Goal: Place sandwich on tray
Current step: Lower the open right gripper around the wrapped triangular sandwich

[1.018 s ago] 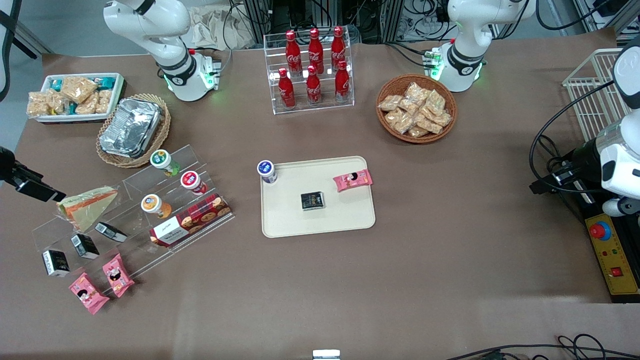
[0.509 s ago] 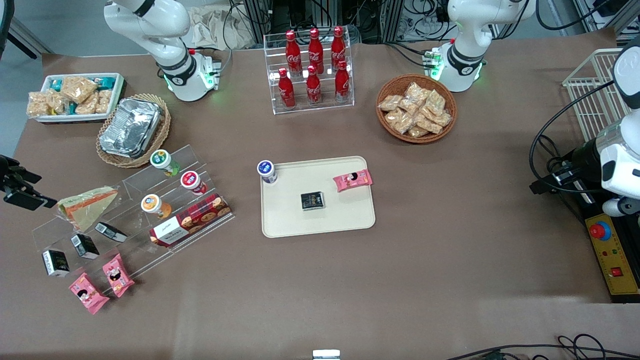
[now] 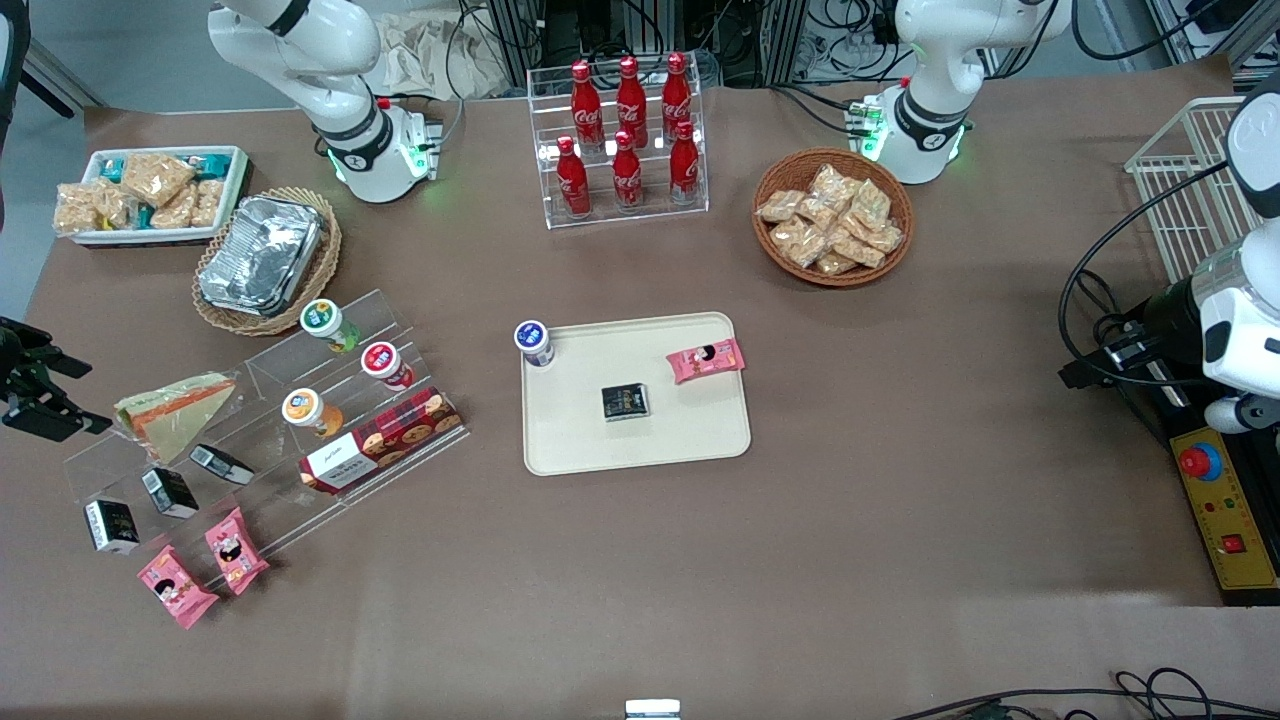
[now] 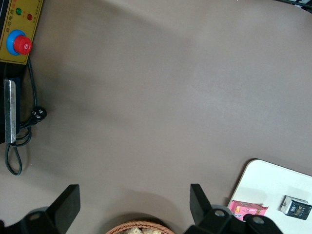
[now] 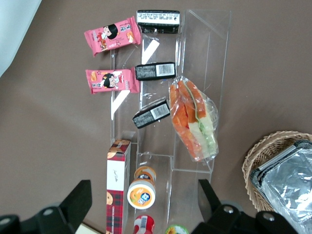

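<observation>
The sandwich [image 3: 175, 408], a clear-wrapped wedge with orange and green filling, lies on the upper step of a clear acrylic stand [image 3: 270, 430]. It also shows in the right wrist view [image 5: 192, 119]. The cream tray [image 3: 690, 430] sits mid-table and holds a black packet [image 3: 625, 402], a pink snack packet [image 3: 706, 360] and a blue-lidded cup [image 3: 534, 342]. Its corner shows in the left wrist view [image 4: 273, 180]. My gripper [image 3: 40, 400] hangs at the working arm's table edge, beside the sandwich and apart from it. In the right wrist view my gripper [image 5: 144, 200] is open and empty above the stand.
The stand also carries black packets [image 3: 168, 490], lidded cups [image 3: 305, 408] and a plaid biscuit box [image 3: 385, 438]. Pink snack packets [image 3: 205, 565] lie in front of it. A foil container in a wicker basket [image 3: 262, 255], cola bottles [image 3: 628, 135] and a snack basket [image 3: 832, 230] stand farther back.
My gripper has moved a little along the working arm's table edge and slightly down. The sandwich and the tray have not moved.
</observation>
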Available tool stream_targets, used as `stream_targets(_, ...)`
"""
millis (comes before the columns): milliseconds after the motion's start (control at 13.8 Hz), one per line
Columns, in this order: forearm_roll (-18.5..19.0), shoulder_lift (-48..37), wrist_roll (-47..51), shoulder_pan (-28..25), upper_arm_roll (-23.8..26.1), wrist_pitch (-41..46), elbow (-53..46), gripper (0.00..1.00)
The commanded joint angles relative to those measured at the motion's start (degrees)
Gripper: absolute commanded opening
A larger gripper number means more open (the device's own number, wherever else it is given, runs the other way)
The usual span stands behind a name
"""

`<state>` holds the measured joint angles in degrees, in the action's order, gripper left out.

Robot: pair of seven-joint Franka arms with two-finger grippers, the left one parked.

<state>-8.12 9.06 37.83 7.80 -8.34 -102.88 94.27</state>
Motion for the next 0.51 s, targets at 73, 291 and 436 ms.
stream_targets(73, -0.4, 2.8, 0.4, 0.5, 0.1, -1.6, -0.9, 0.96)
stream_targets(291, -0.3, 4.6, 0.4, 1.9, -0.1, -2.5, 0.1, 0.96)
stream_targets(436, -0.2, 5.9, 0.1, 2.3, -0.1, -3.0, 0.2, 0.96)
